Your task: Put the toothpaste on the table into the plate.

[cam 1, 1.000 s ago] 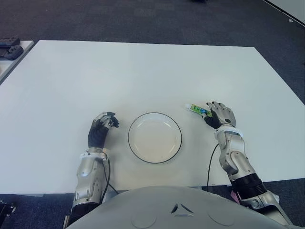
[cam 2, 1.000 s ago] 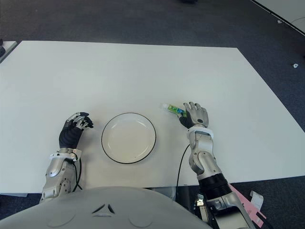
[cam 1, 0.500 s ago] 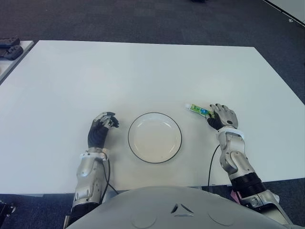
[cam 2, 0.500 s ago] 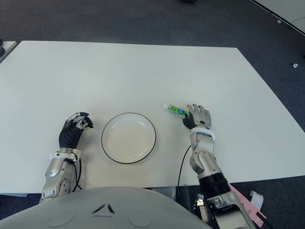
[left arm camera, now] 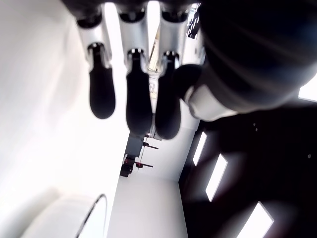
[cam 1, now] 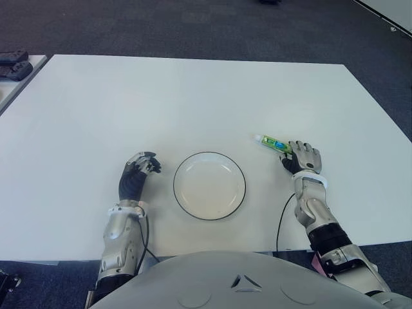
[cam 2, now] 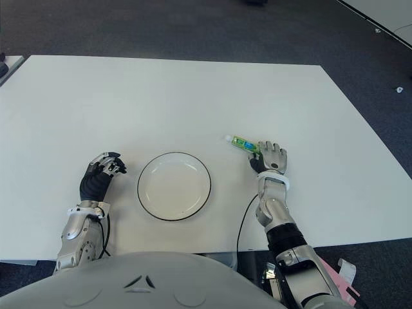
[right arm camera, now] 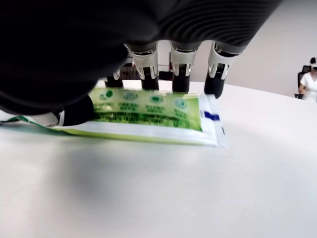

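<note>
On table (cam 1: 193, 96), bare plate (cam 1: 209, 185), right hand (cam 1: 302, 156) open over toothpaste (cam 1: 273, 142), left hand (cam 1: 136, 174) clenched.

An office: dark carpet tiles (cam 1: 193, 26) surround a white table (cam 1: 193, 96).

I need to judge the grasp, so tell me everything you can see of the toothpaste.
The toothpaste is a green and white tube with a white cap, soft plastic by its look, lying flat on the table to the right of the plate. The right hand covers its flat crimped end: fingers behind the tube, thumb in front. It is not lifted.
</note>
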Controlling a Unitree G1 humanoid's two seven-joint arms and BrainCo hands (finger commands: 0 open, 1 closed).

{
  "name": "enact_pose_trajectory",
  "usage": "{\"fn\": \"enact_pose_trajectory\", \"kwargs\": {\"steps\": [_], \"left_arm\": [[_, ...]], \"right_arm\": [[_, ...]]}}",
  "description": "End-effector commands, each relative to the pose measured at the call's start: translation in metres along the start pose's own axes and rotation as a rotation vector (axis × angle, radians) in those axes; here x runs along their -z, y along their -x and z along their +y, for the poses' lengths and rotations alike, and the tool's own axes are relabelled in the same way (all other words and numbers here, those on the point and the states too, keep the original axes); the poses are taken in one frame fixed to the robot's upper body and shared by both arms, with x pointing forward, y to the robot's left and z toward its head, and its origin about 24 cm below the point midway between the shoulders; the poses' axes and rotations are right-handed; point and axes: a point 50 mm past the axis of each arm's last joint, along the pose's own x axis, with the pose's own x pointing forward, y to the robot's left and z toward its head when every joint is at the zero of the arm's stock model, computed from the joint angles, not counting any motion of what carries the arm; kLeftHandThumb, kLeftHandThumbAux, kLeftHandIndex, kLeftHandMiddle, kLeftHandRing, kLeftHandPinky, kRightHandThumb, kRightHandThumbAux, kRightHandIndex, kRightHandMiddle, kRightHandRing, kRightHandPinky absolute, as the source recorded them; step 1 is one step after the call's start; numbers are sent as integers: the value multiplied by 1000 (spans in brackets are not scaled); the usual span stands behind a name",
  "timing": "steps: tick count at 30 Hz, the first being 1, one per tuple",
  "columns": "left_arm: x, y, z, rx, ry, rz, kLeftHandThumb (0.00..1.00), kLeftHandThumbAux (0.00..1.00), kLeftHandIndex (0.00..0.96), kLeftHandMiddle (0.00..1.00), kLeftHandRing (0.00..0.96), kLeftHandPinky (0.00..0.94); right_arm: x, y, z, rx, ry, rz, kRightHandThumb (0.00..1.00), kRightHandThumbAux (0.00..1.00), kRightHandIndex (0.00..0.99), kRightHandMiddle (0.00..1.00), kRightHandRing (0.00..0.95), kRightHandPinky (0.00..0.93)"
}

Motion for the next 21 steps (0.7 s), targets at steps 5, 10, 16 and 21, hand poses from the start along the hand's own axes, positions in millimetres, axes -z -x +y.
{"fn": "enact_pose_trajectory", "kwargs": {"steps": [5, 10, 16, 21], "left_arm": [[18, 11, 6, -47, 16, 120, 718, 717, 436, 576, 566, 540], [18, 11, 7, -47, 8, 120, 718, 717, 436, 577, 567, 542], [18, 12, 7, -49, 6, 117, 718, 717, 436, 576, 566, 541], [17, 12, 7, -48, 2, 117, 718, 717, 436, 577, 566, 540]], "right_arm": [[-10, 17, 33, -176, 4, -49, 638, 148, 0, 0, 0, 0], [-13, 22, 38, -196, 9, -70, 630, 140, 0, 0, 0, 0], [-18, 30, 42, -204, 7, -109, 641, 149, 0, 0, 0, 0], [-23, 37, 45, -209, 6, -149, 638, 155, 0, 0, 0, 0]]}}
